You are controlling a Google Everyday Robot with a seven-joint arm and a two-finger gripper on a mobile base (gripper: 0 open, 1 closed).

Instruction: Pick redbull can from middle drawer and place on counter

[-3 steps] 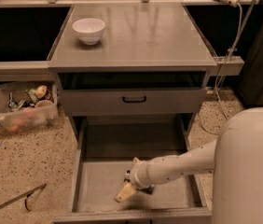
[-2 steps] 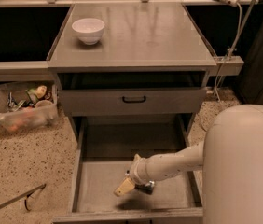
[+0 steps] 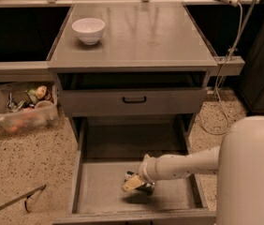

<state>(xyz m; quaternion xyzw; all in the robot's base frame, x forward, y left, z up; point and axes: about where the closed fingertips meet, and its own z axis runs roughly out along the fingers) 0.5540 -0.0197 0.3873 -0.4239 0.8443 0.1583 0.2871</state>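
Note:
The middle drawer (image 3: 99, 186) is pulled out wide at the bottom of the camera view, its grey floor bare but for the redbull can. My gripper (image 3: 133, 183) reaches into it from the right on the white arm (image 3: 183, 165). It is over the redbull can (image 3: 143, 186), a small shiny silver can that shows just behind the tan fingers (image 3: 131, 183). The can lies on the drawer floor, with a dark shadow under it. The counter (image 3: 141, 36) is the grey cabinet top above.
A white bowl (image 3: 89, 29) stands on the counter's back left. The upper drawer front (image 3: 134, 100) with a black handle overhangs the back of the open drawer. A plastic bin (image 3: 22, 107) of clutter sits on the floor at left. A cable (image 3: 225, 69) hangs at right.
The gripper has moved a little up and to the right in the drawer, and the can still lies on the drawer floor.

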